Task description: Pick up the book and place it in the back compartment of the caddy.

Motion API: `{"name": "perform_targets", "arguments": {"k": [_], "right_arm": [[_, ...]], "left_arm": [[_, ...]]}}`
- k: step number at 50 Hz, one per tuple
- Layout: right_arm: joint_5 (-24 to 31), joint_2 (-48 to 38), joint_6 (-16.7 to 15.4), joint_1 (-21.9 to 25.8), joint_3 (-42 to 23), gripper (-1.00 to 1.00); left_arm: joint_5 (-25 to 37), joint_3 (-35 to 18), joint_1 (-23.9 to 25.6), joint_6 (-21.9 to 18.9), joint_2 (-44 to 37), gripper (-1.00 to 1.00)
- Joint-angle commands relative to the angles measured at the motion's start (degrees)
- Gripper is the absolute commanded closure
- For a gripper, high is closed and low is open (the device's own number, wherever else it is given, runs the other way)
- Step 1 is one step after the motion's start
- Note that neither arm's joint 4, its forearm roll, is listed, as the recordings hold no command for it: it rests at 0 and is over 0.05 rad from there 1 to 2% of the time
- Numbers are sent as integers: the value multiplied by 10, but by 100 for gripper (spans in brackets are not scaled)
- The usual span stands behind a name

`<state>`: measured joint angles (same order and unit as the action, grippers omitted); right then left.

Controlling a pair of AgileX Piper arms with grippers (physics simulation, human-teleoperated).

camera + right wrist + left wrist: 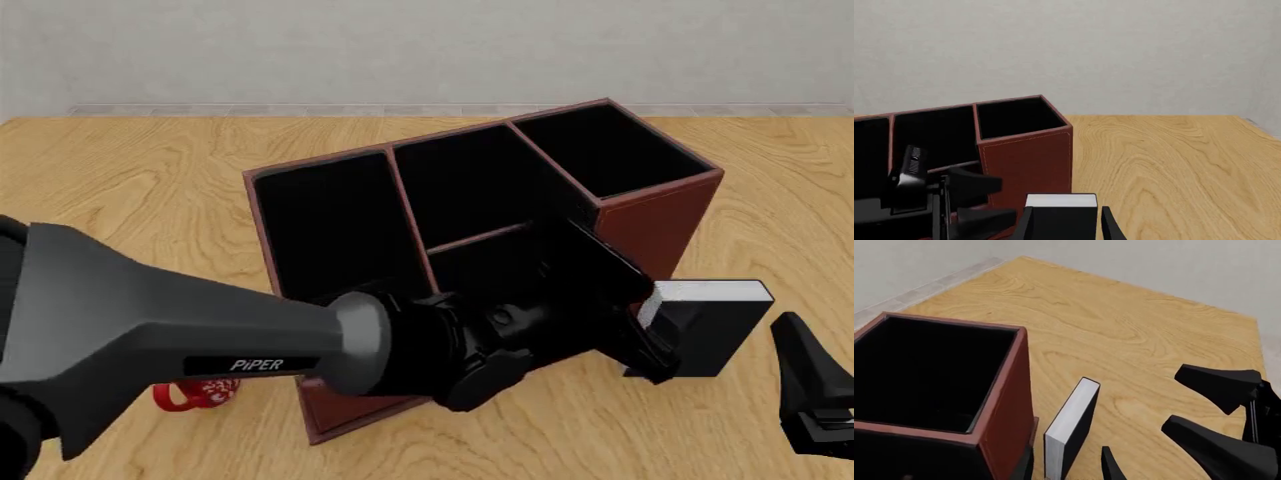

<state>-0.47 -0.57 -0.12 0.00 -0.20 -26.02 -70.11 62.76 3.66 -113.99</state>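
Note:
The book (707, 325), black with a white page edge, stands upright on the table beside the tall end of the reddish-brown caddy (667, 215). My left gripper (650, 335) reaches across the caddy's front. In the left wrist view its open fingers (1111, 467) straddle the book (1071, 427) with gaps on both sides. My right gripper (801, 375) is open and empty, a little to the right of the book and apart from it. The right wrist view shows the book (1061, 217) ahead between its fingers. The front compartment is partly hidden by my left arm.
A red-and-white mug (200, 393) is mostly hidden behind my left arm at the front left. The caddy's tall square end compartment (607, 150) rises right next to the book. Bare wooden table (774, 200) lies to the right.

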Motion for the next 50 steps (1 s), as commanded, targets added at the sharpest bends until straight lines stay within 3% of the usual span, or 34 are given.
{"name": "perform_targets", "arguments": {"k": [1, 50], "right_arm": [[0, 0, 0, 0, 0, -100], [0, 0, 0, 0, 0, -100]], "left_arm": [[7, -14, -1, -5, -14, -100], [45, -77, 1, -22, -71, -100]]}}
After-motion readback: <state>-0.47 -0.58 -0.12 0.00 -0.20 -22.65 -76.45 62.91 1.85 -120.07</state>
